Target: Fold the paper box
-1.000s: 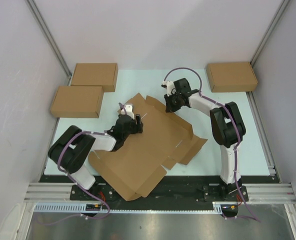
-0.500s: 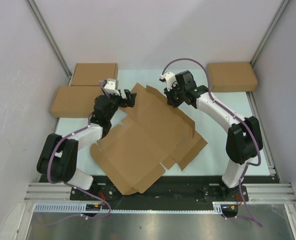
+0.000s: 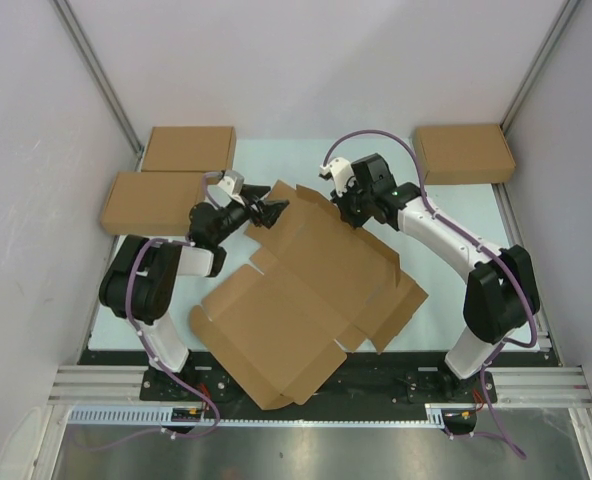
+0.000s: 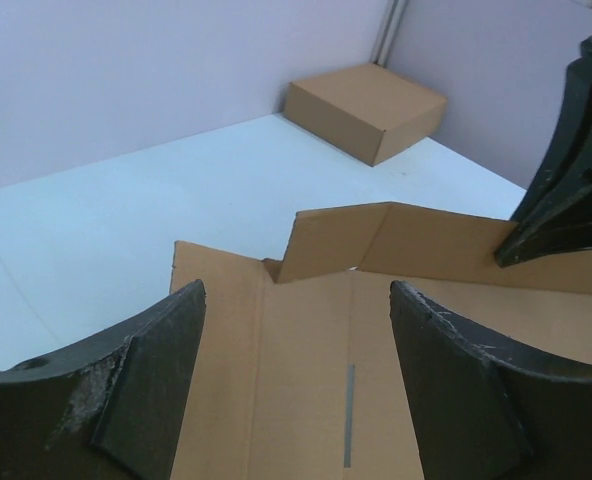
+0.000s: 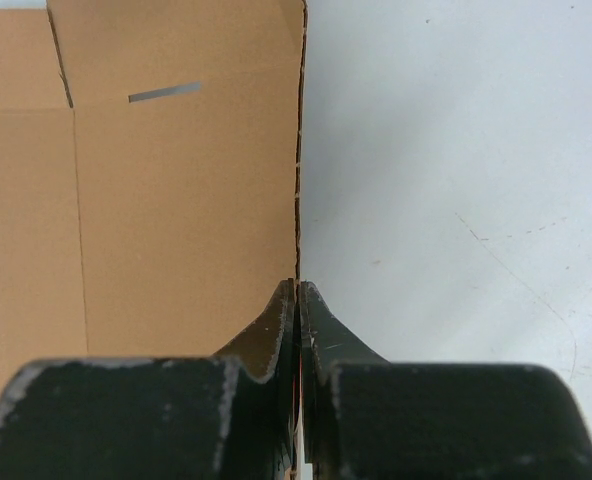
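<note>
Everything here is relative to the paper box (image 3: 306,290). It is held up at its far part and sits skewed in the middle of the table (image 3: 286,160), with its near corner sticking out past the table's near edge. Off its far-left corner sit two cartons: the front carton (image 3: 154,202) is nearer to it, and the back carton (image 3: 188,150) is right behind that one, corners touching. The right carton (image 3: 463,153) is out beyond the paper box's far-right side, well apart from it. The left gripper (image 3: 266,212) hangs at the paper box's far-left corner, over the cardboard. The right gripper (image 3: 349,213) is on its far edge, just right of that corner, with the edge between its fingers.
</note>
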